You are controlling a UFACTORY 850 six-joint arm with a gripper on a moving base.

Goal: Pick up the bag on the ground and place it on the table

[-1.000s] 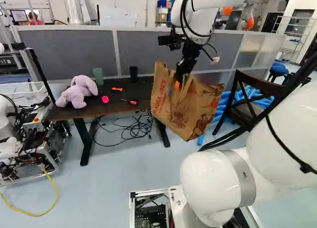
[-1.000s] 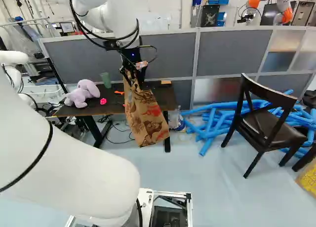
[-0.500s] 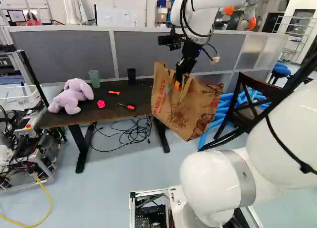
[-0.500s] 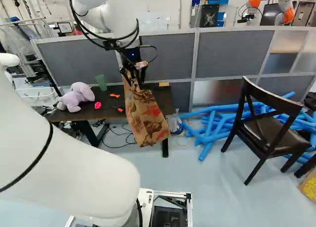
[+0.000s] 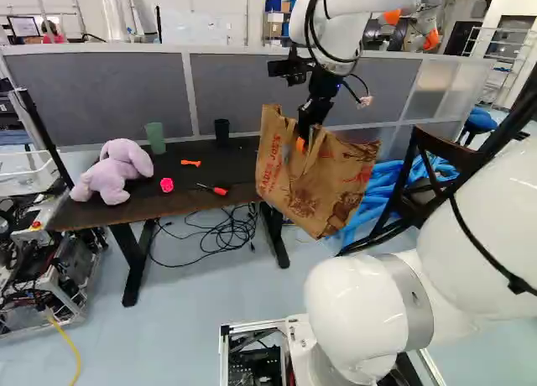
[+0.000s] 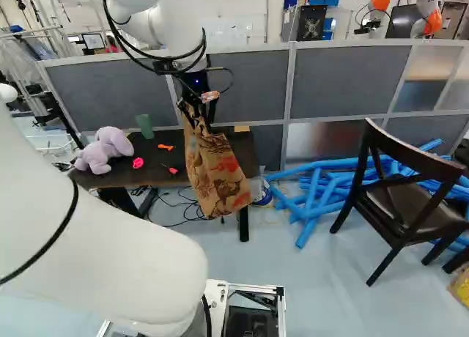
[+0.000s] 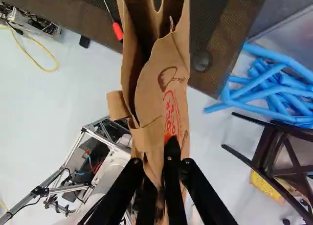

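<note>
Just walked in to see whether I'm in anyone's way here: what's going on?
A white robot arm has a brown paper bag pinched by its upper part in the black gripper. The bag hangs clear of the floor by one end of the dark table, not yet set down on it. On the tabletop lie a lilac stuffed toy, a green cup and a few small things. The job looks to be putting the bag there too.

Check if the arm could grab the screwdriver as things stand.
Probably not: its jaws are shut on the bag. The screwdriver lies uncovered on the table, so releasing the bag should help.
</note>
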